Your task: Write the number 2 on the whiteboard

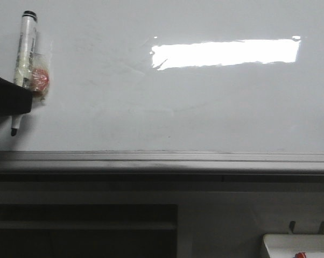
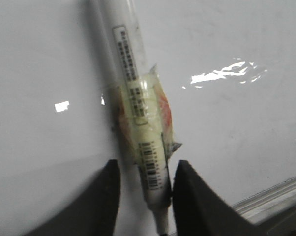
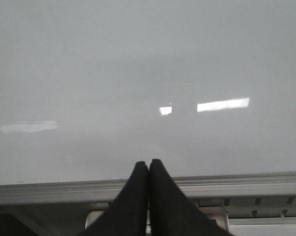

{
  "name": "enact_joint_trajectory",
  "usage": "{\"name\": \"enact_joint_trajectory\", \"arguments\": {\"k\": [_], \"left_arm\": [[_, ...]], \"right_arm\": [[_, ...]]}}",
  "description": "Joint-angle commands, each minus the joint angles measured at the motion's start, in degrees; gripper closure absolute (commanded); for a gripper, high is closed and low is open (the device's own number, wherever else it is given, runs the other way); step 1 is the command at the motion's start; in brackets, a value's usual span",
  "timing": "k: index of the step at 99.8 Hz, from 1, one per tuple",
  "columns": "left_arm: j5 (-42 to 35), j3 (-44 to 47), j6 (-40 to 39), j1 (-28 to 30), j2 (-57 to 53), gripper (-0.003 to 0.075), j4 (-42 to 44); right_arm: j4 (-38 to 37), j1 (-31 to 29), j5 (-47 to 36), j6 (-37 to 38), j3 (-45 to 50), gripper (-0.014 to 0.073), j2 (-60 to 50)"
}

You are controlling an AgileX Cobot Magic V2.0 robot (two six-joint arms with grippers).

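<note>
The whiteboard fills the front view, glossy white with faint smudges and a bright light reflection. No number 2 shows on it. A white marker with a black cap end, wrapped in clear tape over a reddish patch, stands against the board at far left, tip down. My left gripper is at the marker's lower part. In the left wrist view the gripper is open around the marker: one finger touches it, the other stands apart. My right gripper is shut and empty before the whiteboard.
A grey metal frame runs along the board's lower edge, also in the right wrist view. A small white tray with a red item sits at the bottom right. A dark opening lies below the frame at left.
</note>
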Motion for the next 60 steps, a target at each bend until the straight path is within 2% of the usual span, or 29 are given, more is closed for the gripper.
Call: {"name": "enact_joint_trajectory", "arguments": {"k": [1,4,27,34,44,54,60], "left_arm": [[-4.23,-1.88,-0.42,-0.51,-0.43,0.0700,1.23],[-4.23,-1.88,-0.42,-0.51,-0.43,0.0743,1.84],[-3.99,-1.88,-0.42,-0.51,-0.78,0.0741,2.53],[-3.75,-1.88,-0.42,-0.61,-1.65,0.0741,2.91],[-2.44,-1.88,-0.42,-1.88,-4.35,0.0741,6.57],[-0.54,-1.88,-0.42,-4.12,-7.43,0.0741,10.05],[0.32,-1.88,-0.42,-5.65,-9.14,0.0741,11.70]], "right_arm": [[0.05,0.10,-4.66,-0.13,-1.31,0.0637,1.05],[0.05,0.10,-4.66,-0.13,-1.31,0.0637,1.05],[0.57,0.10,-4.52,-0.13,-1.44,0.0637,1.05],[2.37,0.10,-4.52,-2.33,-1.76,0.0637,1.05],[10.63,0.54,-3.66,-14.41,-3.27,0.0637,1.05],[24.74,2.88,-1.21,-32.13,-5.25,0.0637,1.20],[30.70,4.43,1.33,-39.40,-6.51,0.0637,1.81]]}}
